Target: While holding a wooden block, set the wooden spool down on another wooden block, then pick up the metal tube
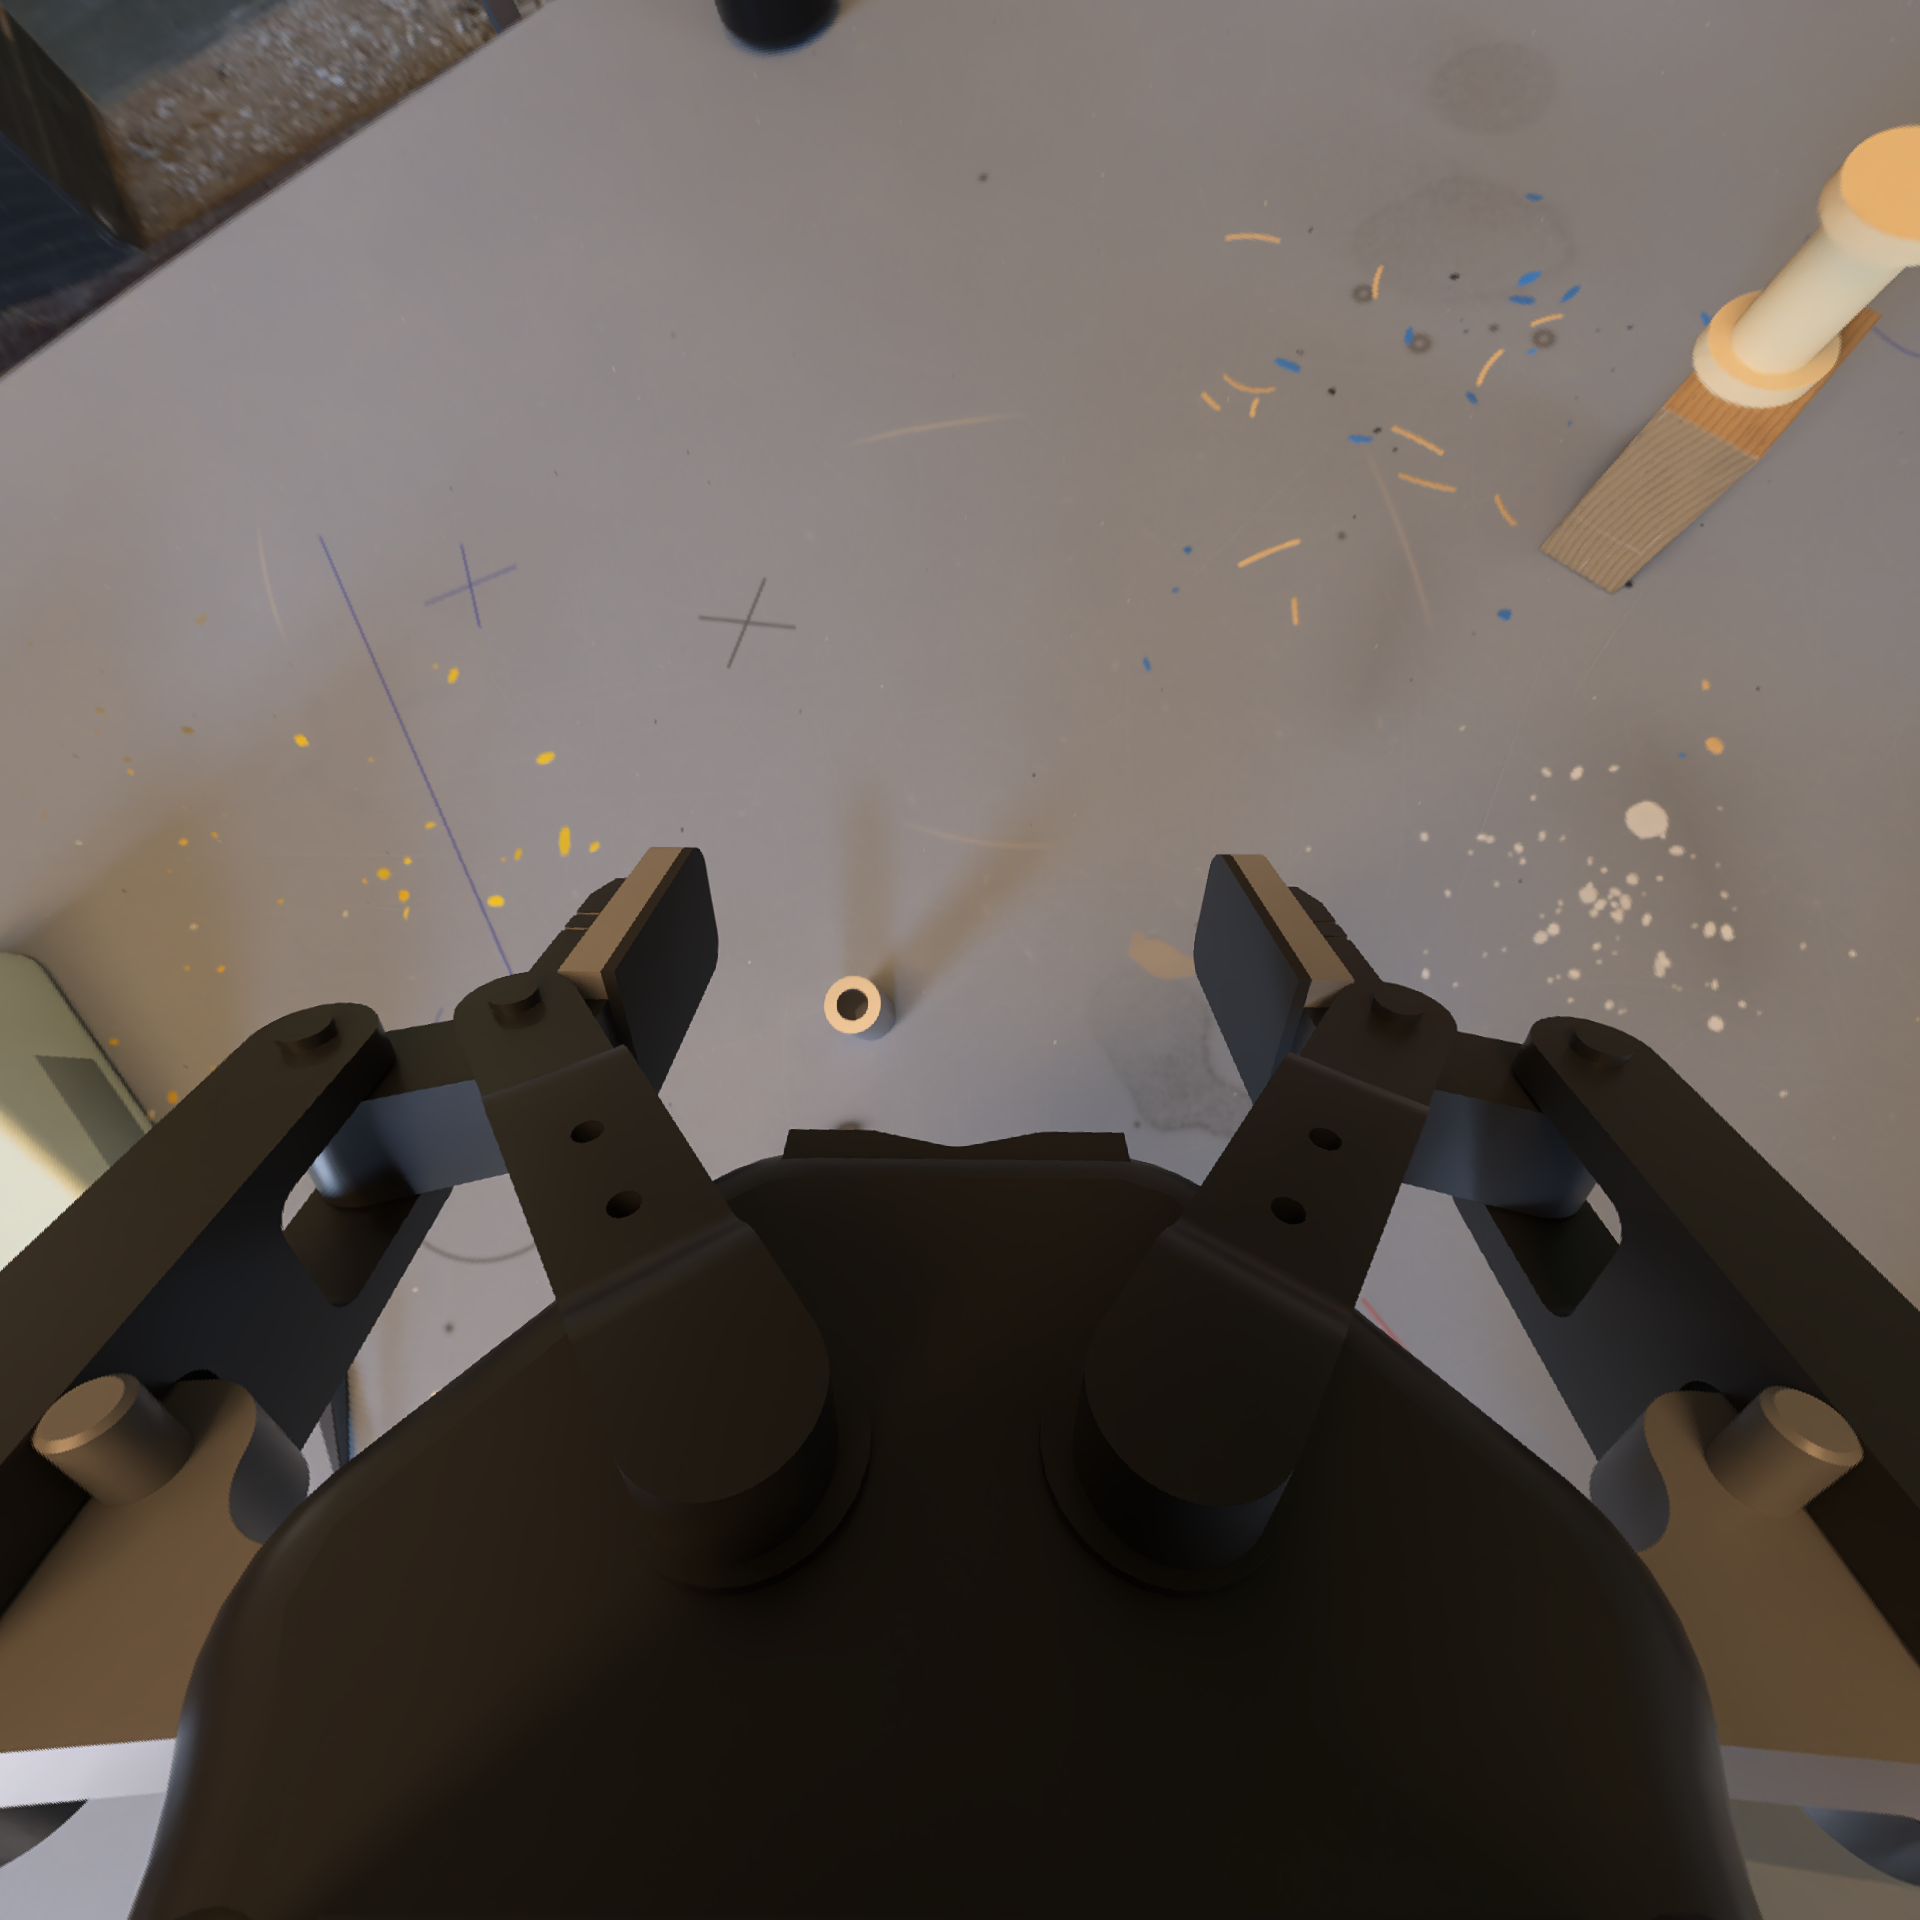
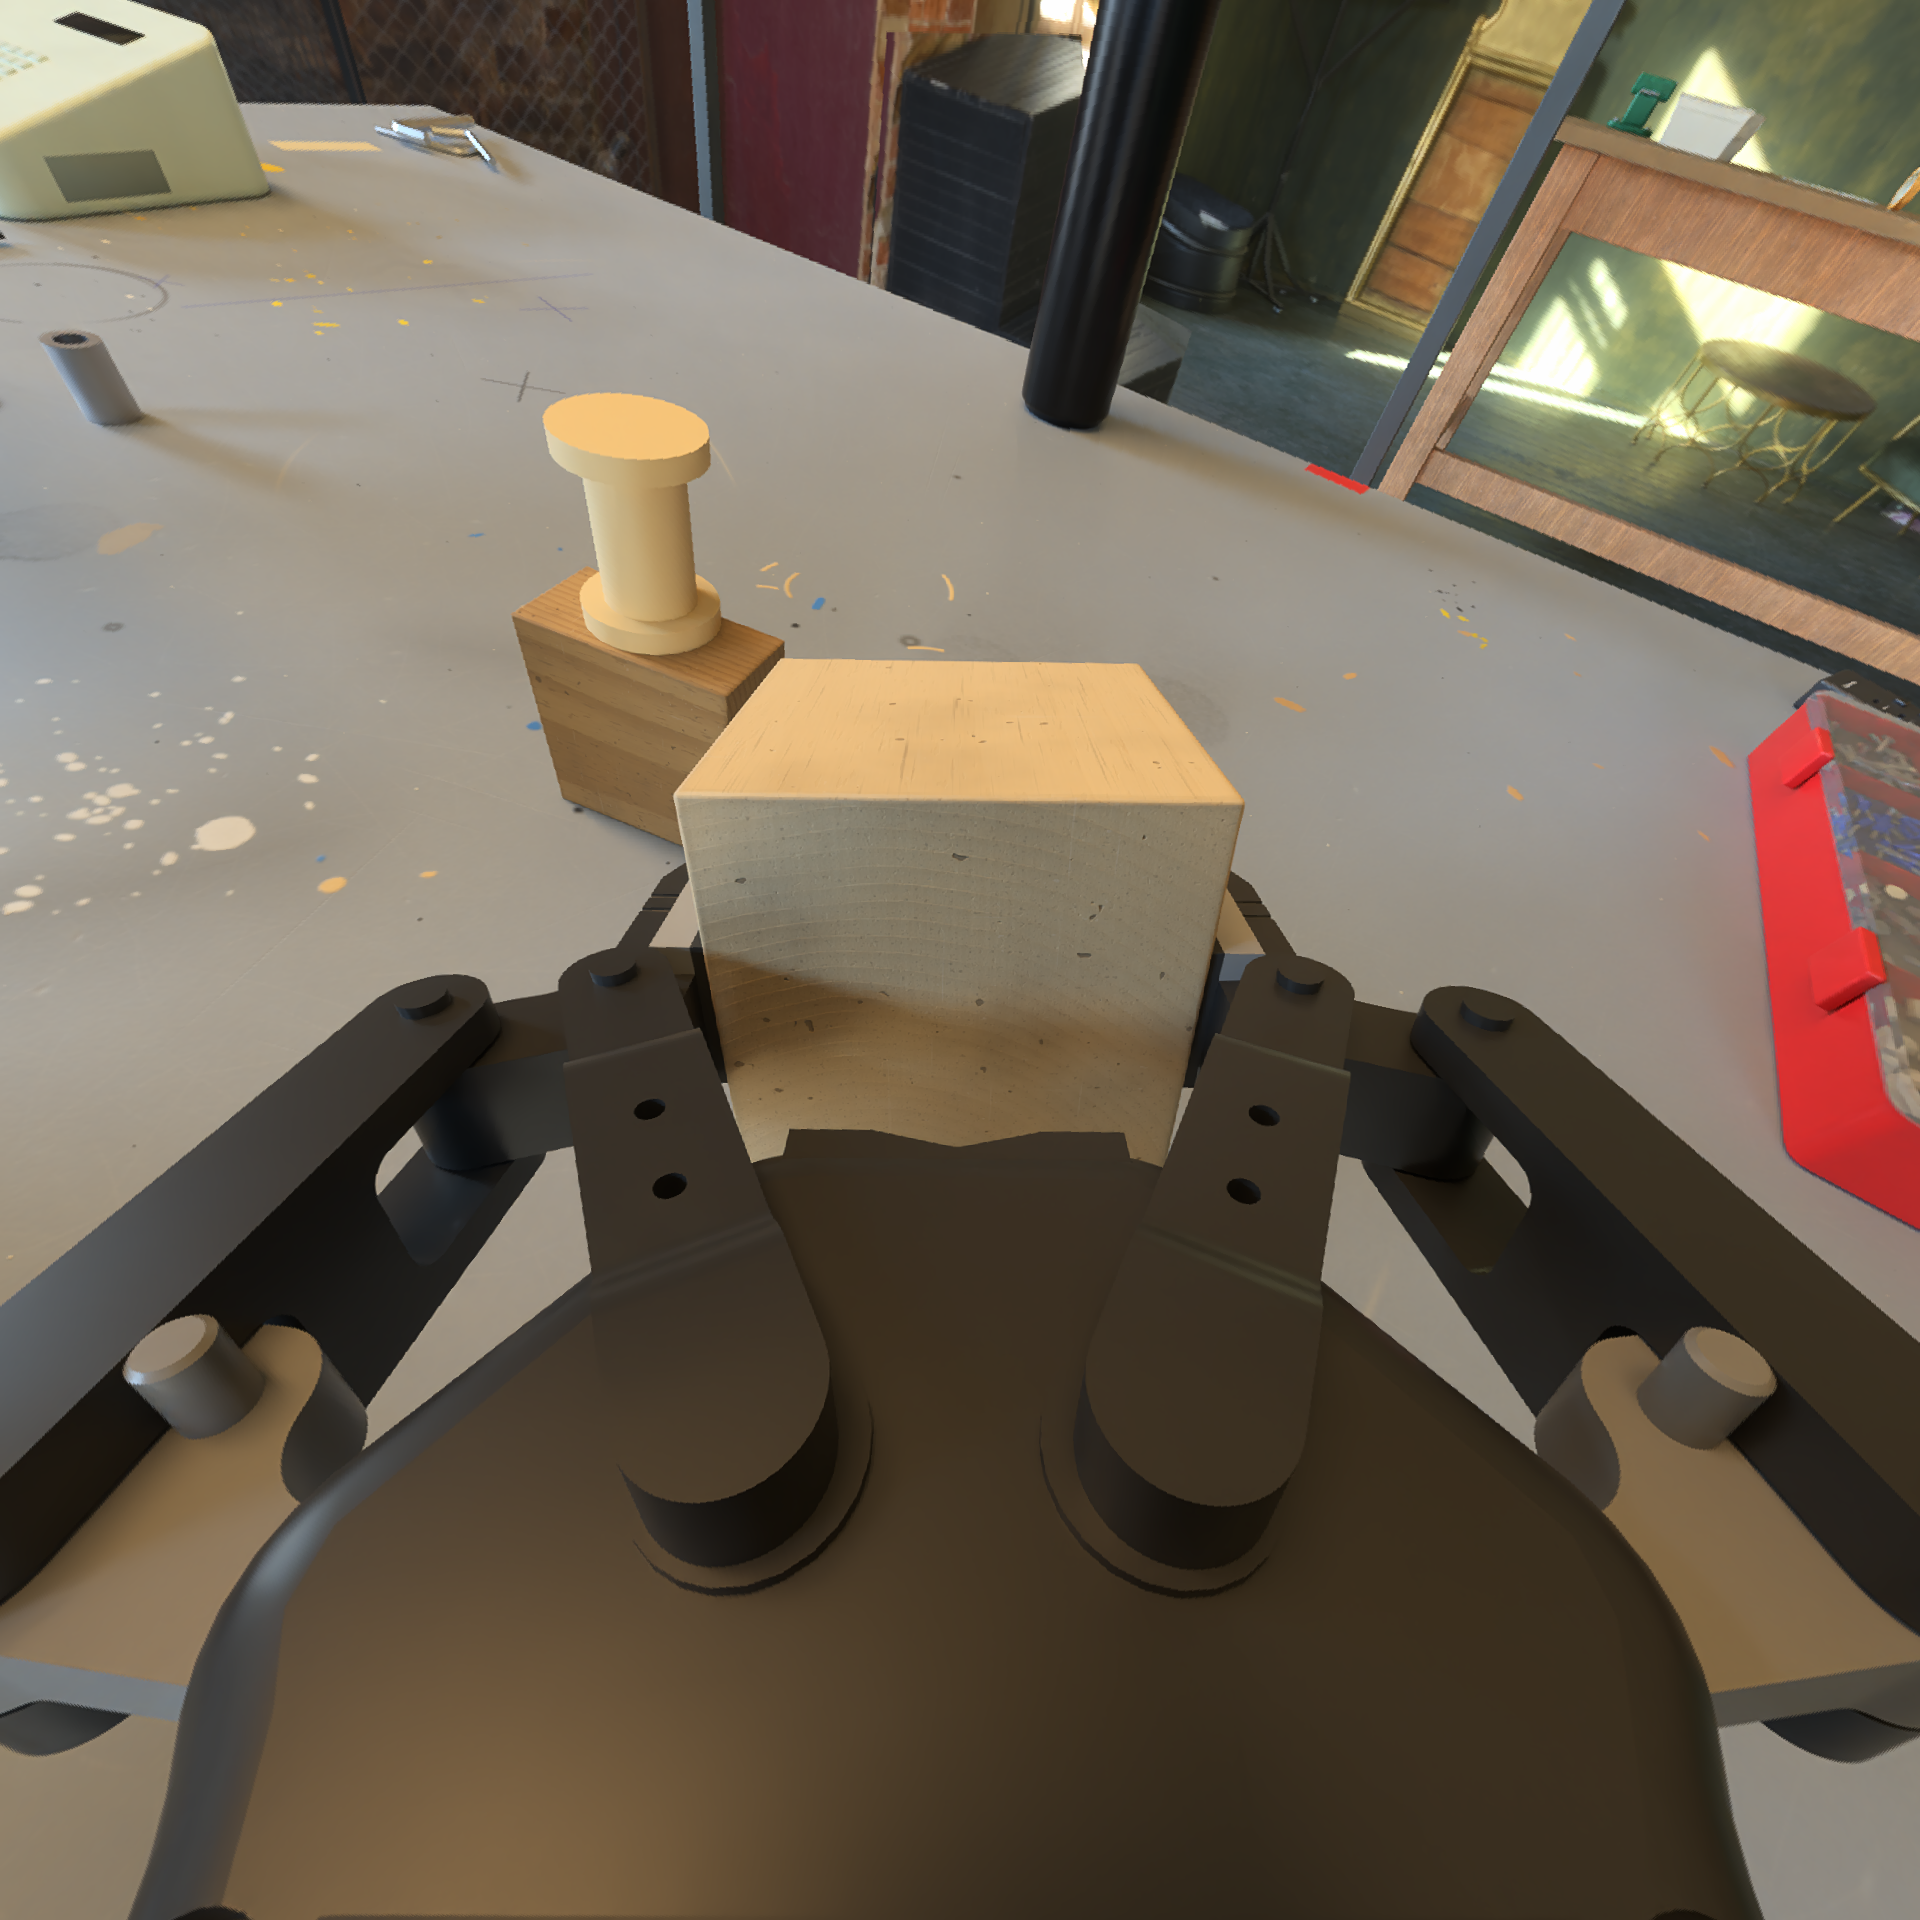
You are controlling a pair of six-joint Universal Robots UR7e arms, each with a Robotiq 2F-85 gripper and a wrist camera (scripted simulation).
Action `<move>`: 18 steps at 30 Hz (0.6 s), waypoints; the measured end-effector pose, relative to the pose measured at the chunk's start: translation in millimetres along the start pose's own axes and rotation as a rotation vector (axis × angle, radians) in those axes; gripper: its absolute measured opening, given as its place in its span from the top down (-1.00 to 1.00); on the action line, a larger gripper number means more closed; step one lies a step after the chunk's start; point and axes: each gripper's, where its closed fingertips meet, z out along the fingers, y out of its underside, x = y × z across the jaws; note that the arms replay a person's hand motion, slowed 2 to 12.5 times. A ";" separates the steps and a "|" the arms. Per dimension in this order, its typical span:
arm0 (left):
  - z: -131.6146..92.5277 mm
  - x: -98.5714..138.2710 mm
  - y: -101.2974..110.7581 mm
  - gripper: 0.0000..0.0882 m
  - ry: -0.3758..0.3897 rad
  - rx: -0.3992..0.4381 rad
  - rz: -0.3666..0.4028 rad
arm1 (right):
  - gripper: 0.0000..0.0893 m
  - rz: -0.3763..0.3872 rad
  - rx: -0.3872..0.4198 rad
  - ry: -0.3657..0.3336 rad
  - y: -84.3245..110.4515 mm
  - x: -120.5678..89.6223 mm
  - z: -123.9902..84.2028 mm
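The left end effector (image 1: 954,935) is hanging above the paint-flecked grey table (image 1: 935,468) with its fingers spread wide, gripping nothing. The metal tube (image 1: 856,1006) is standing upright on the table directly below it, between the two fingertips and nearer the left-hand one, touching neither. Well ahead and to that end effector's right, the wooden spool (image 1: 1813,281) is standing upright on a darker wooden block (image 1: 1683,468). The right end effector (image 2: 956,935) is clamping a pale wooden block (image 2: 956,831) between both fingers, clear of the table. The spool-bearing block is sitting just ahead and to its left, and a red parts tray (image 2: 1808,935) is lying off to its right.
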 end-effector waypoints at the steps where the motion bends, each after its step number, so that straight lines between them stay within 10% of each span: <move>1: 1.3 -2.8 4.6 -0.81 0.009 -0.004 -0.006 | -0.40 0.000 -0.001 0.001 -0.1 -0.1 0.1; 8: 21.6 -21.2 34.3 -0.62 0.054 -0.046 -0.017 | -0.40 -0.006 -0.003 0.006 -1.6 -0.5 0.5; 18: 64.5 -27.9 83.7 -0.44 0.106 -0.242 0.190 | -0.40 -0.015 -0.007 0.010 -3.5 -0.6 0.3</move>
